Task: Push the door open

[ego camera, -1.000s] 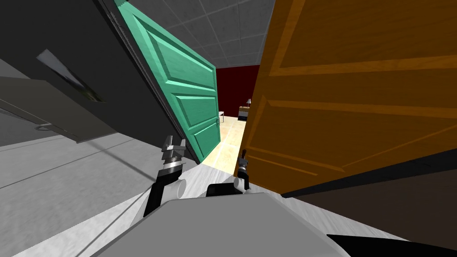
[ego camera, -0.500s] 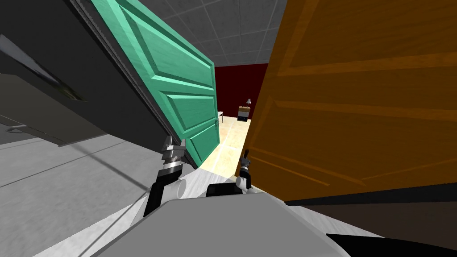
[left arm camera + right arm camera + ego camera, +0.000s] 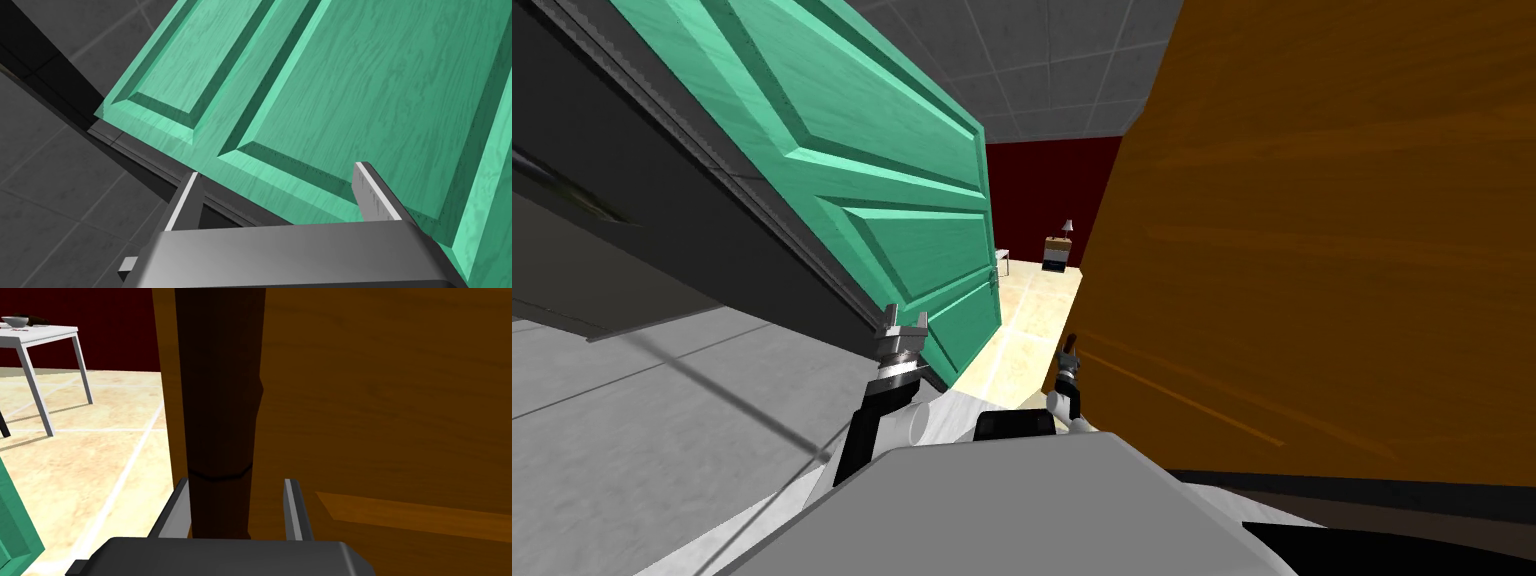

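- The left gripper [image 3: 902, 325] [image 3: 275, 175] has its thin, light grey blade fingers spread wide, holding nothing. Their tips sit just before the lowest panel of the teal-green wood-grained door [image 3: 842, 170] [image 3: 350, 90].
- That green door has raised rectangular panels with bevelled borders. It stands swung open, hinged along the matt dark grey wall [image 3: 632, 260].
- Across the gap from the green door is the right gripper [image 3: 1068, 345] [image 3: 237, 485]. Its fingers are apart, though closer together than the left's, and hold a dark brown rod. The rod stands upright in front of the smooth orange-brown wooden door [image 3: 1332, 250] [image 3: 390, 413].
- Beyond the green door's free edge lies a cream tiled floor [image 3: 1022, 320] [image 3: 75, 463]. On it stands a white thin-legged table [image 3: 45, 338] carrying a bowl [image 3: 15, 321].
- Farther still, a small cabinet [image 3: 1058, 252] stands against a dark red wall [image 3: 1042, 190].
- Compared with a second ago, both doors take up more of the head view and the grey wall has slid toward the corner. This is my own move forward.
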